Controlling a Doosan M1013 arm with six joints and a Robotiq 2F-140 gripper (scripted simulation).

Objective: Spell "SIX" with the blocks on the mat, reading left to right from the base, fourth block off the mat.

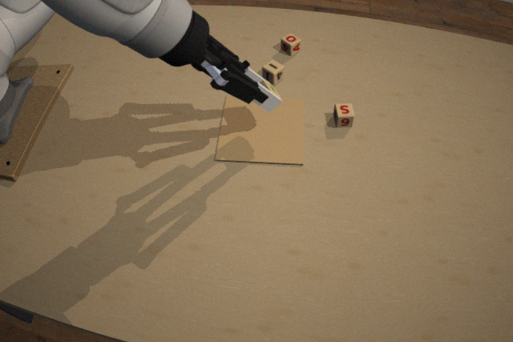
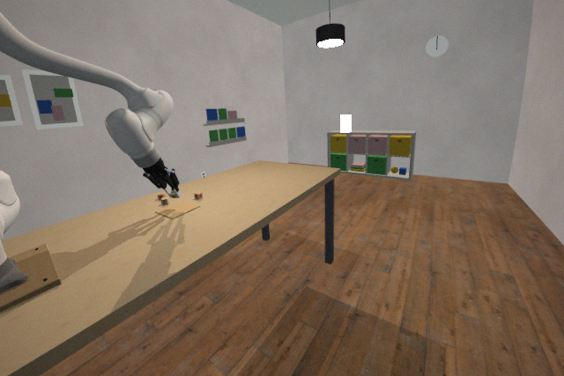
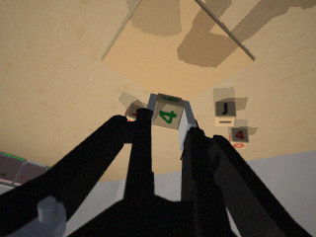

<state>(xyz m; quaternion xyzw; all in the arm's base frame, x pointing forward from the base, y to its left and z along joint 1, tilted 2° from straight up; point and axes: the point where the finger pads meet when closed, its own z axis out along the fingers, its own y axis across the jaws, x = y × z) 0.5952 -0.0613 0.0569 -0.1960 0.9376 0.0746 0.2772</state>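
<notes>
As its green "4" faces back toward my wrist, a lettered block sits pinched between the pads of my end effector, held aloft near the edge of the square mat. My fingers slant down and outward from the base, and the block is tilted with them. Cube-shaped, it has no long axis; which way its own letter points I cannot tell.

Flat on the table, the S block lies off the mat's far side, red letter up, its height running crosswise to the line out from my base. The I block rests off the mat's left side as seen from the base, its black bar pointing roughly outward, slightly askew. Beyond it, farther from the mat, the O block shows a red ring on top. None of the four blocks rests on the mat, which lies flat.
</notes>
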